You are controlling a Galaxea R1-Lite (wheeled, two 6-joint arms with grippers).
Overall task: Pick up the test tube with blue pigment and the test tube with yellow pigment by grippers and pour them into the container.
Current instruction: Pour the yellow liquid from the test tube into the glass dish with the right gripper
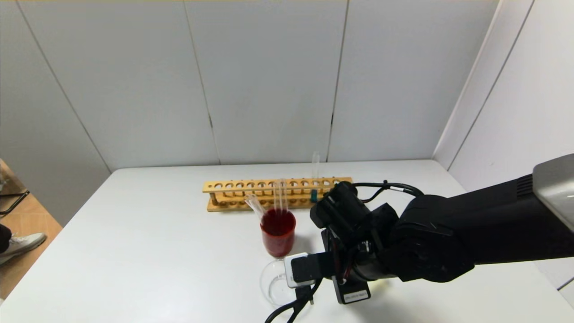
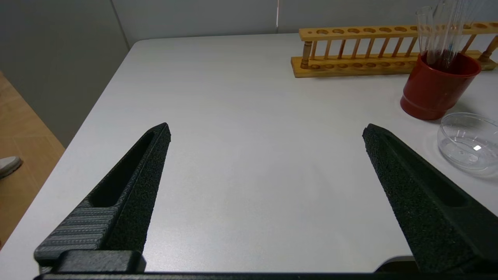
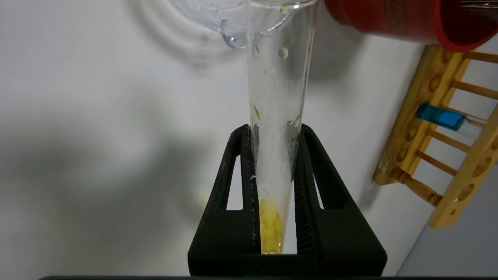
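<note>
Fingers (image 3: 249, 167) of the right gripper (image 3: 274, 136) are clamped on the test tube with yellow pigment (image 3: 278, 101), its mouth tipped to the container (image 3: 218, 19) with yellow still at its base — apparently mid-pour — while the test tube with blue pigment (image 3: 441, 116) waits in the wooden rack (image 3: 412, 132). From the head camera, the right arm reaches over the low container (image 1: 271, 282) just in front of the red cup of glass tubes (image 1: 278, 233), the rack behind. Seen from its own wrist, the left gripper (image 2: 266, 132) hovers with fingers wide apart over the white table (image 2: 233, 116) — seemingly waiting, well clear of the pour.
</note>
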